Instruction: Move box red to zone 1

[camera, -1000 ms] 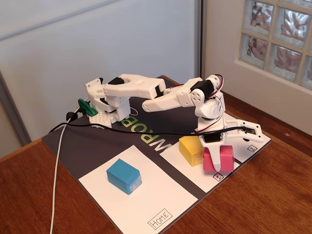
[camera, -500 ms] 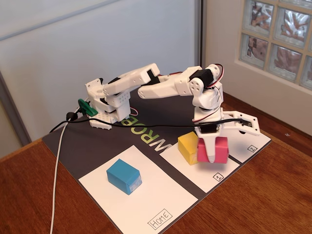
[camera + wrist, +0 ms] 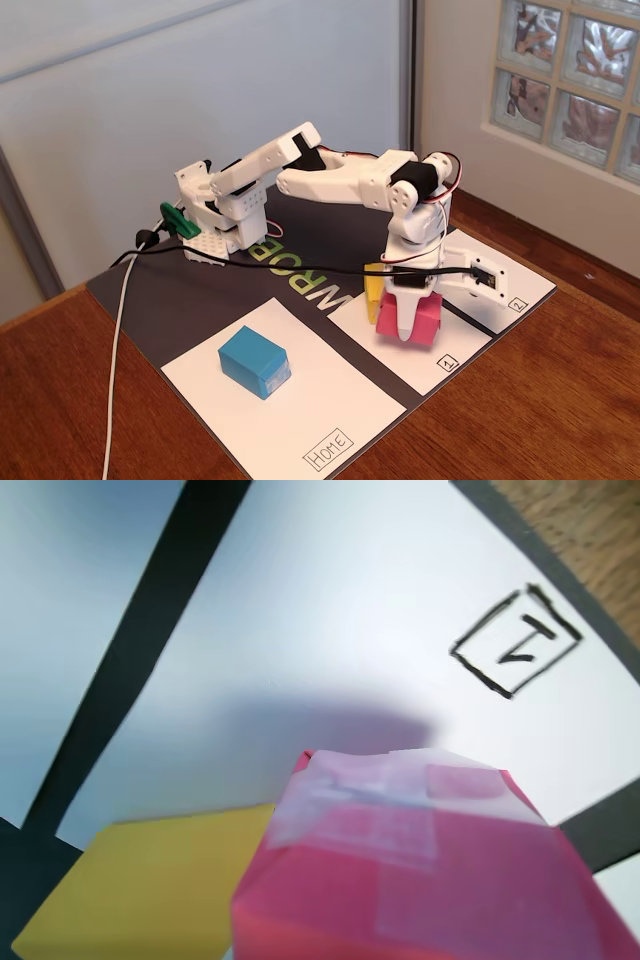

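Swinging left in the fixed view since a second ago, the white two-finger gripper (image 3: 404, 322) has carried the small pinkish-red paper-wrapped rectangular block (image 3: 418, 318) from the near right part of the white paper panel marked with a boxed "1" (image 3: 452, 350) toward the panel's middle. The block is pinched between the fingers and now sits just right of the yellow paper-wrapped block (image 3: 373, 285), which the arm mostly hides. In the wrist view the red block (image 3: 440, 880) fills the near edge, its taped end facing the panel, with a soft shadow on the paper (image 3: 330, 610) below it; this suggests it hangs just above the surface, not resting on it. The yellow block (image 3: 140, 885) lies close on its left there, and whether the two touch cannot be told. The blue paper-wrapped block (image 3: 254, 361) stands well apart on the larger white sheet marked "HOME" (image 3: 330, 420). The red block looks light and fairly stiff, but its paper skin may dent, and its shiny taped ends look slippery, so holding it across the plain paper sides seems safest.
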You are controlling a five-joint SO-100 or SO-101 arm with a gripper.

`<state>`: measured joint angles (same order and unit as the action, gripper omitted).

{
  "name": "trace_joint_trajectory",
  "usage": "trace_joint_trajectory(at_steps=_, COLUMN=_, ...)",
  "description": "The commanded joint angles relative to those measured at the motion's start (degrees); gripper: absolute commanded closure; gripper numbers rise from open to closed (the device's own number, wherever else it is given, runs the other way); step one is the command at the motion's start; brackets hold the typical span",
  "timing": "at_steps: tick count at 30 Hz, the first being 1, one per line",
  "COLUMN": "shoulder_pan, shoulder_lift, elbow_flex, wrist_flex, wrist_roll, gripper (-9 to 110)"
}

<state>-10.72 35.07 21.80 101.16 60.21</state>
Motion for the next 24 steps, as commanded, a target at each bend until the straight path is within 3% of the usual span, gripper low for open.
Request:
trace_joint_trajectory(at_steps=1, shoulder_pan=-1.76, shoulder_lift=4.39, elbow_flex=0.0, wrist_flex=9.67, wrist_roll=0.53, gripper=97)
trace_joint_trajectory(at_steps=8, shoulder_pan=-2.46, shoulder_lift=5.71, elbow_flex=4.13, wrist_flex=9.67, wrist_roll=-0.09, gripper=97)
trace_joint_trajectory(at_steps=24, shoulder_pan=-0.09, shoulder_lift=27.25, elbow_flex=29.53, wrist_flex=9.14, wrist_roll=-2.02, gripper=97)
